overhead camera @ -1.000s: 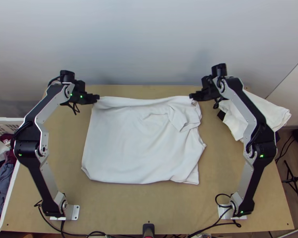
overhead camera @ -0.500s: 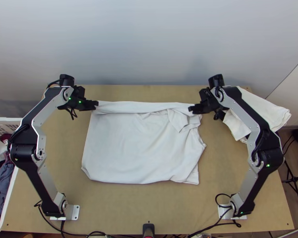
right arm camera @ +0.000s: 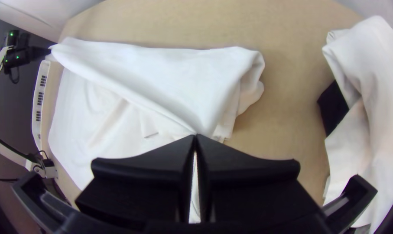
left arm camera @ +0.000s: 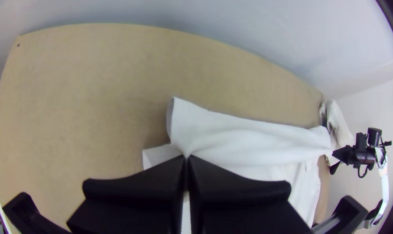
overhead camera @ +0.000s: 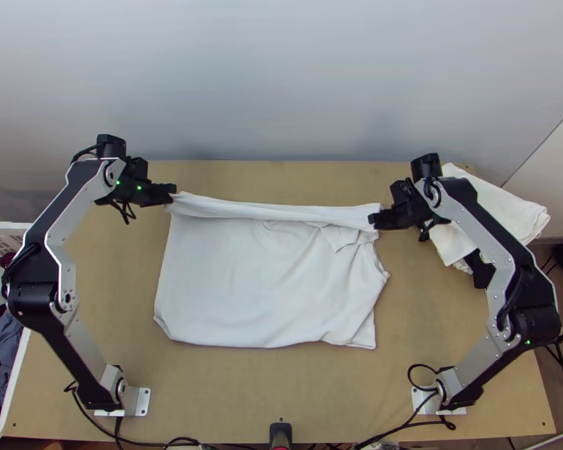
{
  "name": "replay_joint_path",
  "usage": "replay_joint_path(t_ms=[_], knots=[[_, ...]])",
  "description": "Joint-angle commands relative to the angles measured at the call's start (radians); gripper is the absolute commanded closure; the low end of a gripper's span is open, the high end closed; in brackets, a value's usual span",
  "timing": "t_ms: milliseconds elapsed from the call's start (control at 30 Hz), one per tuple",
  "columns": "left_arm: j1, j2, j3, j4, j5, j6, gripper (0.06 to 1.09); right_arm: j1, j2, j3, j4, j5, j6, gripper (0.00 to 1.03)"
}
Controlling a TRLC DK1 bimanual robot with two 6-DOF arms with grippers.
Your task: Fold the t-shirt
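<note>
The white t-shirt [overhead camera: 259, 285] lies spread on the table, its far part raised in a band folded over between the two grippers. At that band's left end my left gripper [overhead camera: 173, 194] is shut on the cloth; in the left wrist view, a pinched edge meets the tips of this gripper [left arm camera: 186, 157]. My right gripper [overhead camera: 374, 220] grips the band's right end, and in the right wrist view the cloth gathers to a point at the same gripper [right arm camera: 196, 135]. A sleeve-like flap lies crumpled beneath the band at the right.
A pile of white cloth [overhead camera: 510, 206] with something black under it lies at the table's far right corner, close behind the right arm. A white basket [overhead camera: 26, 352] of dark and blue clothes stands at the left edge. Bare table [overhead camera: 229, 390] extends in front of the shirt.
Over the last second, both grippers have moved nearer the table's near side with the shirt's far edge, the right one more. The left has also shifted left, and the band has drawn straighter.
</note>
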Motion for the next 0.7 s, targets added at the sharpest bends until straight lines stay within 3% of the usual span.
replay_joint_path(t_ms=[0, 433, 567, 600, 667], knots=[[0.004, -0.030, -0.074, -0.007, 0.008, 0.006, 1.05, 0.011, -0.045, -0.090, 0.003, -0.016, -0.001, 1.00], [-0.001, -0.013, -0.197, 0.069, -0.012, 0.031, 1.05, 0.028, -0.008, -0.206, 0.044, -0.015, -0.026, 1.00], [-0.004, -0.007, -0.205, 0.072, -0.018, 0.031, 1.04, 0.033, 0.007, -0.221, 0.062, -0.013, -0.028, 0.94], [-0.006, -0.007, -0.203, 0.072, -0.018, 0.031, 1.00, 0.033, 0.009, -0.221, 0.067, -0.013, -0.026, 0.91], [-0.007, -0.010, -0.202, 0.072, -0.017, 0.031, 0.78, 0.031, 0.013, -0.218, 0.076, -0.013, -0.024, 0.85]])
